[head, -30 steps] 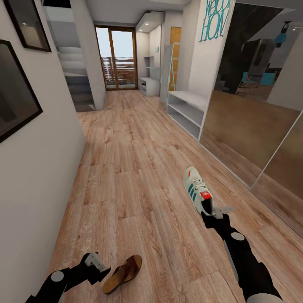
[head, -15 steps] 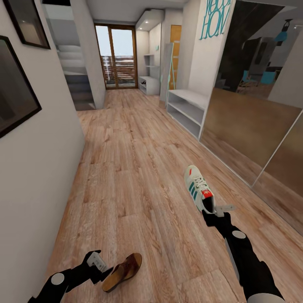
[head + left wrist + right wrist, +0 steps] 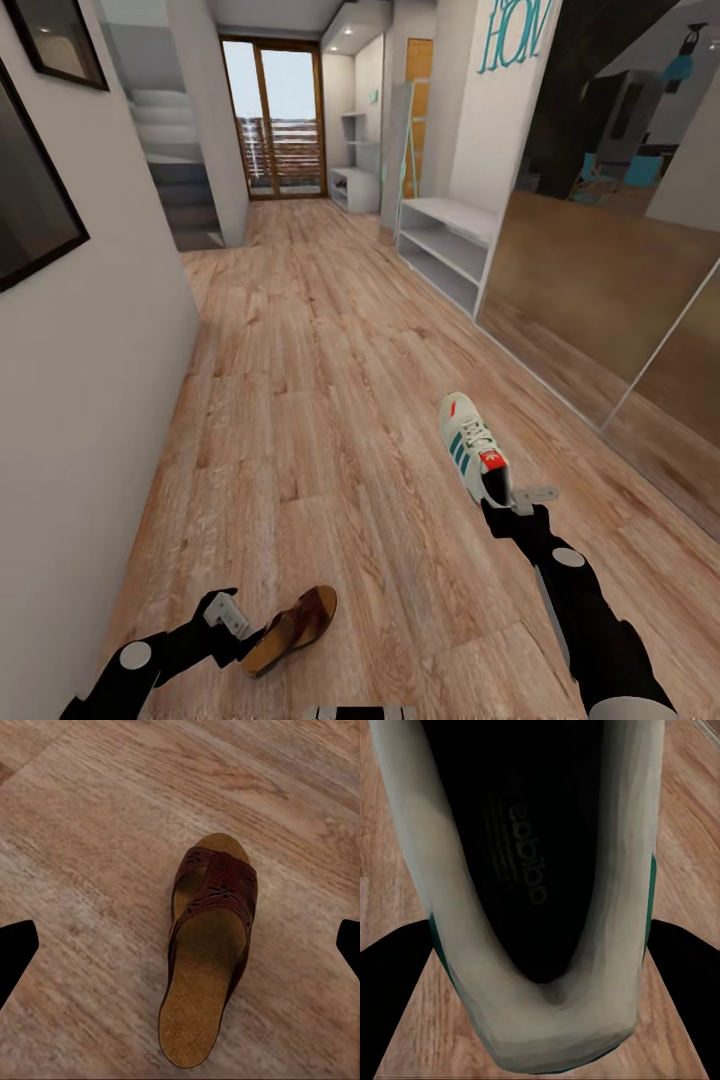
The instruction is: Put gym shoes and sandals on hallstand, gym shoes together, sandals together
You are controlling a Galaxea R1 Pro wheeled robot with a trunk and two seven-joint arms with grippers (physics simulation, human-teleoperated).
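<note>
One gym shoe (image 3: 468, 443), white with green stripes and a red tongue tab, points away from me down the corridor. My right gripper (image 3: 512, 499) is shut on its heel; in the right wrist view the shoe's dark opening (image 3: 529, 855) sits between the black fingers (image 3: 390, 1005). A brown sandal (image 3: 291, 629) lies flat on the corridor floor (image 3: 300, 400) at the lower left. My left gripper (image 3: 237, 627) is open at its heel, with its fingertips (image 3: 15, 952) wide apart on either side of the sandal (image 3: 210, 952) and not touching it. The hallstand (image 3: 353, 188) stands far down the corridor on the right.
A longer pale grey two-tier bench (image 3: 445, 245) stands along the right wall, followed by a mirrored sliding door (image 3: 600, 300). A white wall (image 3: 90, 380) with framed pictures runs close on my left. Stairs (image 3: 185, 190) and a glass door (image 3: 272, 120) lie at the far end.
The whole view has shifted up a little, so the camera moved; my base's edge now shows at the bottom. Both grippers keep their places by the sandal and the gym shoe.
</note>
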